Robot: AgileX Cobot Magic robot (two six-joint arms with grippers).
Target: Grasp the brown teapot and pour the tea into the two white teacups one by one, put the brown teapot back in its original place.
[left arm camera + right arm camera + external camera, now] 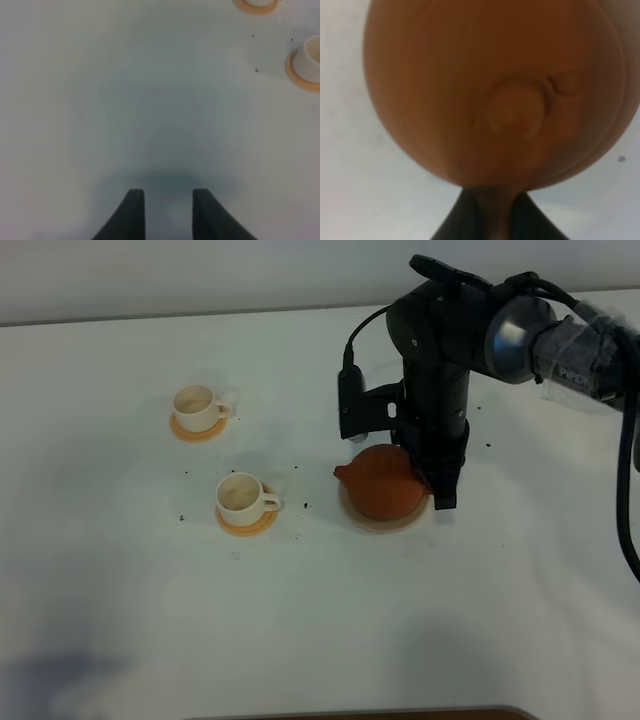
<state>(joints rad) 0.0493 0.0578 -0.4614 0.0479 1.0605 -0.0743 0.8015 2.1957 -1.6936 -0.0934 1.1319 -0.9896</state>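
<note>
The brown teapot [383,483] sits on the pale beige coaster [368,524], spout pointing left. My right gripper [436,483] reaches down at the teapot's right side. In the right wrist view the teapot [495,85] fills the frame, and my gripper [495,212] is shut on its handle. Two white teacups stand on orange saucers to the left, one farther [196,405] and one nearer [240,494]. My left gripper [168,200] is open and empty over bare table. The nearer cup [311,59] shows at the edge of the left wrist view.
The right arm's black body [435,360] rises over the teapot. Small dark specks [306,505] lie scattered on the white table between the cups and the teapot. A saucer's rim [255,5] shows at the edge of the left wrist view.
</note>
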